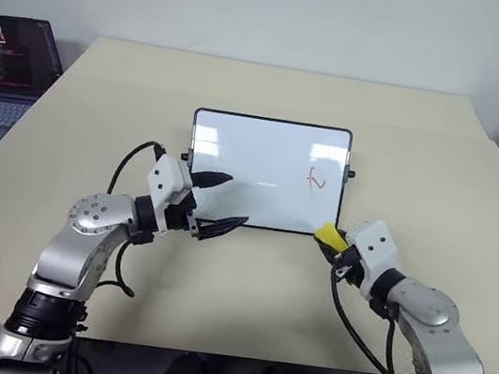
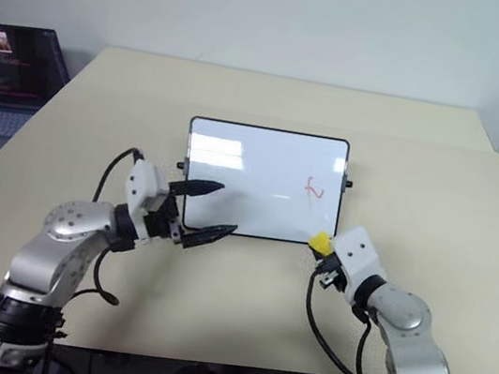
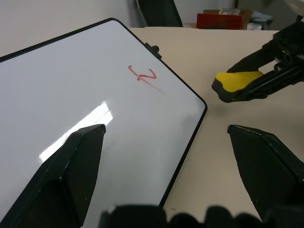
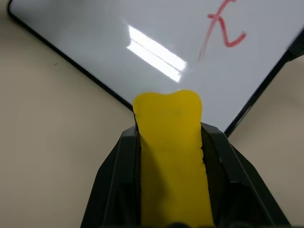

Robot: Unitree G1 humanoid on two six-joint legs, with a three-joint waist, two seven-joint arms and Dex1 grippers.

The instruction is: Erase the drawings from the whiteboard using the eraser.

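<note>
Right gripper (image 1: 329,237): lower right of the head view, clamped tight on the eraser (image 1: 328,235), the yellow tip sitting at the whiteboard's lower right corner, just off the glossy face.
Left gripper (image 1: 218,203): lower left of centre, jaws spread wide and empty, one finger over the board's lower left corner, the other over the table (image 1: 241,300).
Whiteboard (image 1: 267,166): centre of frame, standing on the table, mostly wiped clean.
Drawings (image 1: 315,179): one red mark left, right part of the board, just beyond the eraser.
Doing it well: likely press the eraser flat, sweep over that mark, steady the frame with the left.
Laptop (image 1: 1,77): upper left, well clear.
</note>
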